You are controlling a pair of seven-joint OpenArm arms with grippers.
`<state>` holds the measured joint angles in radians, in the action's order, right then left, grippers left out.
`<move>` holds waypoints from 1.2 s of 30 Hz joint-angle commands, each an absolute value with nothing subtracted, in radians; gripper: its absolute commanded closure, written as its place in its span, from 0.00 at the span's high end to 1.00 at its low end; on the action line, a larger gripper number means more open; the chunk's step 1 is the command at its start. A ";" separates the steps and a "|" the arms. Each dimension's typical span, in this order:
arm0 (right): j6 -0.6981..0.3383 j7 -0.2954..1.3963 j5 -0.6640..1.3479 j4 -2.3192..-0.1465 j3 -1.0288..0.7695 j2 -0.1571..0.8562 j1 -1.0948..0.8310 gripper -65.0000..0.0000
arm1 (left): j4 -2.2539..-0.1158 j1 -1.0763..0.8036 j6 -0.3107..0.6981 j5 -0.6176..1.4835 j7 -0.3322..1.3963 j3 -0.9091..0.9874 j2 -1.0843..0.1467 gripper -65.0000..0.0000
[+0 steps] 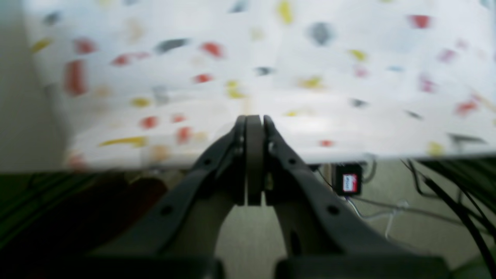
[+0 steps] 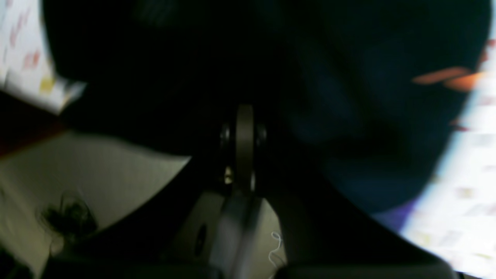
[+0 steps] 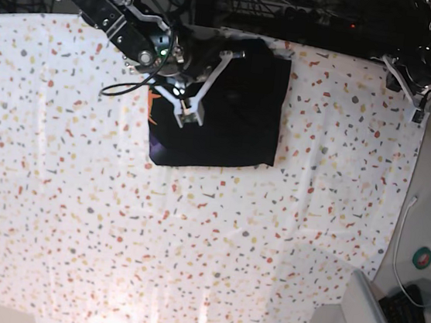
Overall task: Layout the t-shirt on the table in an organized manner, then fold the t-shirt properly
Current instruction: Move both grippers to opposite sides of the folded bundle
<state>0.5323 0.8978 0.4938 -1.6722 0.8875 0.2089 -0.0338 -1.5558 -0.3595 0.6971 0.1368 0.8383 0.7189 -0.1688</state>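
Right gripper [image 3: 190, 116] is sitting over the t-shirt [image 3: 235, 125] with its fingers pressed flat together, and honestly I can't tell from any view whether there's cloth caught between them or it's just resting on top. Its wrist view is mostly a dark blur of black fabric, with a streak of orange print and a scrap of purple showing at the shirt's edge. The shirt itself is folded into a fairly neat dark rectangle lying flat near the far edge of the table [image 3: 114, 228], with a bit of the orange print peeking out on the side of the shirt where the right arm reaches in. Left gripper [image 1: 254, 120] is well apart from the shirt, off by the table's far corner on the other side, and its fingers are also pressed together with nothing between them. From its wrist view you see the speckled tablecloth edge beyond the tips, plus some cables [image 1: 457, 190] and a small black box with a red-and-white label [image 1: 349, 182] on the floor beyond that edge.
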 commanded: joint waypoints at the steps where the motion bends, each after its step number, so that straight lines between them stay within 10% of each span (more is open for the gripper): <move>1: 0.529 0.872 0.498 -1.689 0.905 0.186 -0.019 0.00 | -1.561 -0.354 0.698 0.148 0.826 0.759 -0.185 0.00; 14: 0.392 0.843 0.503 -1.564 1.010 0.065 0.081 0.00 | -1.466 -0.326 0.698 0.150 0.829 0.900 -0.263 0.00; 22: 0.312 0.832 0.503 -1.850 0.955 0.206 0.071 0.00 | -1.727 -0.344 0.698 0.150 0.940 0.710 -0.119 0.00; 29: 0.308 0.832 0.503 -1.891 0.601 0.297 -0.071 0.00 | -1.689 -0.271 0.698 0.156 0.949 0.521 0.013 0.90; 36: 0.308 0.832 0.503 -1.931 0.486 0.390 -0.147 0.00 | -1.448 -0.193 0.698 0.444 0.949 0.437 0.018 1.00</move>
